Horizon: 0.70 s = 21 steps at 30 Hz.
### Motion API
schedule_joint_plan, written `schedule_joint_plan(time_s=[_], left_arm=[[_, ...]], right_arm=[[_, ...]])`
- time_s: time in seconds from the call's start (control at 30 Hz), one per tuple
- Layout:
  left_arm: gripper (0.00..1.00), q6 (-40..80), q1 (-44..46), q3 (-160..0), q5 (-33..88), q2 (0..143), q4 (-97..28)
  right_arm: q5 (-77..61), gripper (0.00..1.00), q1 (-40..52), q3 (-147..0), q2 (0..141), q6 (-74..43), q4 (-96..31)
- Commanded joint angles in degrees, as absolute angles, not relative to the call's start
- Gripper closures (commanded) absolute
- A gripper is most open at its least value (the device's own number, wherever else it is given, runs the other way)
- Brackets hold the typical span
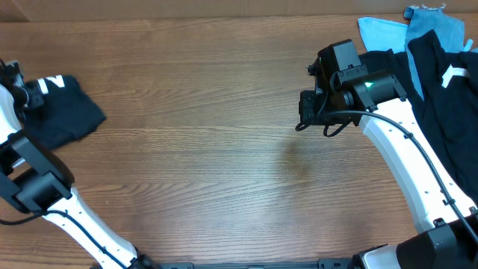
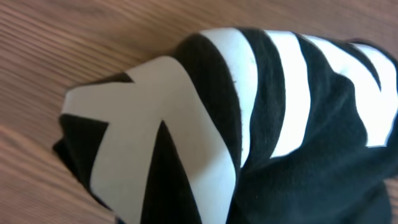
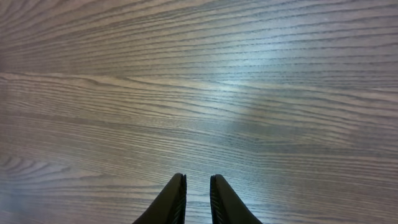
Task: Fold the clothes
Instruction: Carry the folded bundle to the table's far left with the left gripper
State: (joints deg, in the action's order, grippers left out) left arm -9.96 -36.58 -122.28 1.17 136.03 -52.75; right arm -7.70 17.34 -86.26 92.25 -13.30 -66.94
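A folded black T-shirt [image 1: 67, 113] with white lettering lies at the table's far left edge. My left gripper [image 1: 28, 94] sits at its left edge. In the left wrist view the shirt [image 2: 267, 118] bulges up close to the camera and covers the fingers, so the gripper looks shut on the cloth. More clothes are piled at the back right: black shirts [image 1: 441, 90] and light blue pieces [image 1: 385, 33]. My right gripper [image 1: 302, 119] hovers left of that pile over bare wood. Its fingers [image 3: 198, 177] stand slightly apart with nothing between them.
The wooden table [image 1: 209, 164] stretches between the two arms. My right arm's white link [image 1: 407, 161] runs along the right side beside the pile. The left arm's base [image 1: 37, 187] sits near the front left.
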Motion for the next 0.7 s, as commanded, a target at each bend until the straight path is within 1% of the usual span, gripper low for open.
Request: schedule_joint_plan(time_s=[0.0, 0.07, 0.17, 0.23, 0.37, 0.4, 0.5, 0.6, 0.67], left_arm=[[0.00, -6.1, -33.1, -133.0, -5.1, 138.5, -56.1], [0.00, -4.3, -31.4, -133.7, -6.0, 138.1, -56.7], [0.00, -1.9, -30.7, -137.8, -11.0, 137.8, -61.9], [0.00, -0.4, -30.7, -140.6, -6.6, 136.4, -64.5], [0.00, -0.4, -27.7, -140.9, 15.4, 134.5, -68.3], [0.00, -0.4, -25.8, -139.3, 18.0, 134.7, -69.9], [0.00, -0.5, -20.9, -133.5, 15.7, 134.7, -69.1], [0.00, -0.4, -16.4, -126.1, 6.4, 134.7, -64.9], [0.00, -0.4, -14.7, -119.6, 1.8, 134.7, -59.7]], right_arm=[[-8.2, 0.82, 17.2, -86.9, 91.4, -14.1, -67.0], [-8.2, 0.82, 17.2, -86.9, 91.4, -14.3, -67.6], [-8.2, 0.82, 17.2, -86.9, 91.4, -14.2, -68.5], [-8.2, 0.82, 17.2, -86.9, 91.4, -14.2, -68.4], [-8.1, 0.82, 17.2, -86.9, 91.4, -13.5, -68.2], [-8.1, 0.82, 17.2, -86.9, 91.4, -13.5, -68.2], [-8.2, 0.82, 17.2, -86.9, 91.4, -13.5, -68.3], [-8.2, 0.81, 17.2, -86.9, 91.4, -13.5, -68.6], [-8.2, 0.81, 17.2, -86.9, 91.4, -13.5, -69.5]])
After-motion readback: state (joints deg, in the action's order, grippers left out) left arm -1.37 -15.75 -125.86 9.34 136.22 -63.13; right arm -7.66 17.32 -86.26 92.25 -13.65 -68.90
